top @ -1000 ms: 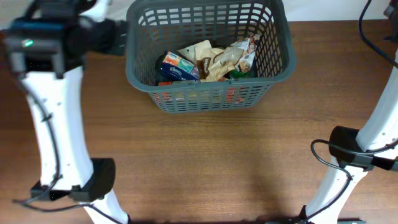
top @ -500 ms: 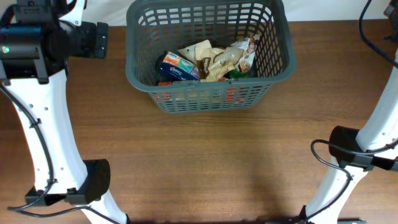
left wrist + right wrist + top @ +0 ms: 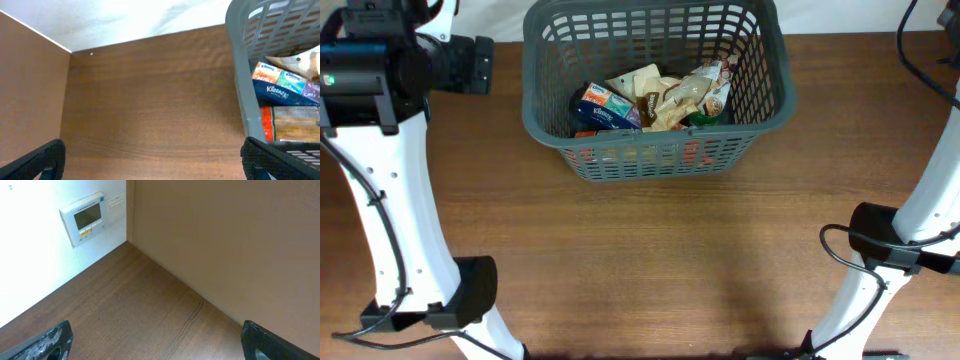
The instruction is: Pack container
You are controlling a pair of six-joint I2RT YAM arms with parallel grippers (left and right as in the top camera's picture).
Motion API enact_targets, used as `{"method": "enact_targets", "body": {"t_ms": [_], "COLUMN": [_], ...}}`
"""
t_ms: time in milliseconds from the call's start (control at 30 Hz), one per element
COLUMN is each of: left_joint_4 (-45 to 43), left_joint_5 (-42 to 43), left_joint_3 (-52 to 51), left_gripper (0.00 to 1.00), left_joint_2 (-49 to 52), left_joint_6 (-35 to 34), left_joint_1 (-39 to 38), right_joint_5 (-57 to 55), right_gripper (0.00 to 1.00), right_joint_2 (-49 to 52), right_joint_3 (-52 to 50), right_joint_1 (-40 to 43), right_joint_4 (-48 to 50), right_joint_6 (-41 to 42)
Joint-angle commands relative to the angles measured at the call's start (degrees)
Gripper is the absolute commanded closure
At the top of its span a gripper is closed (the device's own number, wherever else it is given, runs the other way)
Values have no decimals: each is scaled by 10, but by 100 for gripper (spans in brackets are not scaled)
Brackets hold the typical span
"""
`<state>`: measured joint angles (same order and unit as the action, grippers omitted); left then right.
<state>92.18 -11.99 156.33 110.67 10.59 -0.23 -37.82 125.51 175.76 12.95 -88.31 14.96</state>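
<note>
The dark grey slotted container [image 3: 660,160] stands at the back middle of the table. It holds a blue Kleenex box [image 3: 605,108], crinkled beige packets [image 3: 678,95] and other groceries. In the left wrist view the container's rim [image 3: 239,75] is at the right, with the Kleenex box [image 3: 285,85] and an orange pack [image 3: 292,122] inside. My left gripper [image 3: 152,162] is open and empty over bare table left of the container. My right gripper [image 3: 157,342] is open and empty over bare wood, away from the container.
The left arm's wrist [image 3: 380,65] hangs at the back left, beside the container. Arm bases sit at the front left [image 3: 470,290] and front right [image 3: 880,240]. A white wall control panel [image 3: 85,217] shows in the right wrist view.
The left arm has drawn back to the left, away from the container. The container, its contents and the right arm have not moved.
</note>
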Motion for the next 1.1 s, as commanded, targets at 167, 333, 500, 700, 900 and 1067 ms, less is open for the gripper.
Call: {"method": "enact_targets", "body": {"t_ms": [167,333,500,700,900,1067], "left_joint_4": [-82,-106,-171,-290,-364,-404], "left_joint_5": [26,27,28,40,67,92], "left_joint_3": [-13,-89,-256,-545,-759,-890], "left_gripper": [1,1,1,1,1,1], "left_joint_2": [-123,-228,-366,-570,-718,-793], "left_joint_6": [-9,-9,-9,-10,-47,-85], "left_joint_1": [1,2,13,34,49,50], "right_joint_5": [1,1,1,1,1,1], "right_gripper": [1,1,1,1,1,1], "right_joint_2": [-14,-14,-14,-14,-14,-14], "right_joint_3": [3,3,3,3,3,3], "right_joint_1": [2,2,2,2,2,2], "right_joint_4": [1,1,1,1,1,1], "right_joint_6": [6,6,6,6,6,6]}}
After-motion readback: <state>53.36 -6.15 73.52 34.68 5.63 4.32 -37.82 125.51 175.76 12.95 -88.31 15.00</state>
